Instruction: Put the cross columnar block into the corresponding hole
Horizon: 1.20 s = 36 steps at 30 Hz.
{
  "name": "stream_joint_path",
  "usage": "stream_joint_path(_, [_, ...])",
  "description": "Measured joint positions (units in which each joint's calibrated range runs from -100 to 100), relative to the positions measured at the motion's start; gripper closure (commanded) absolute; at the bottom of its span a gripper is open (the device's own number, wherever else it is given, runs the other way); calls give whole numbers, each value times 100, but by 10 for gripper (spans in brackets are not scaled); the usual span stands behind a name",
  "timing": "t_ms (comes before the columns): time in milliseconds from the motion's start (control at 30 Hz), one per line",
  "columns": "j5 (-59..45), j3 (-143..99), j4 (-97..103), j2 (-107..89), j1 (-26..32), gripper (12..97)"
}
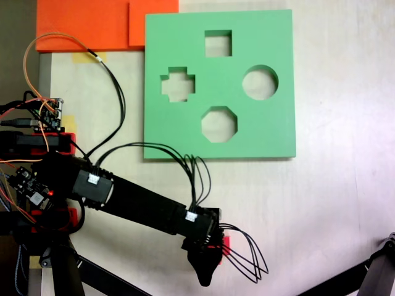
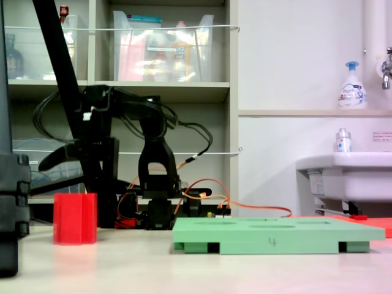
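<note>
Only a "4" reads on the green board (image 2: 272, 236); the hand is (image 1: 207, 271) spread open.

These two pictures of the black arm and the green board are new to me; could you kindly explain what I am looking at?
It is a small black hobby robot arm on a pale table. One fixed camera looks down from above; the other stands low at table height, looking sideways.

On the table lies a green square foam board with four cutouts: plus-shaped, square, round and octagonal. A small bright red foam block stands upright on the table, apart from the board. From above, the gripper is over it, with a bit of red showing beside it. The jaws are open and do not grip the block.
</note>
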Motion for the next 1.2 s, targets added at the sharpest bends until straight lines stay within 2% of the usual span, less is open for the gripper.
stream_joint_path(467, [-68, 59, 0, 1053, 0, 174])
stream_joint_path(600, [-88, 69, 0, 1245, -5, 275])
stream_joint_path(700, [-88, 78, 0, 1272, -15, 432])
stream_joint_path(900, [-93, 167, -20, 1300, -24, 624])
stream_joint_path(1200, [-93, 29, -186, 1272, -34, 693])
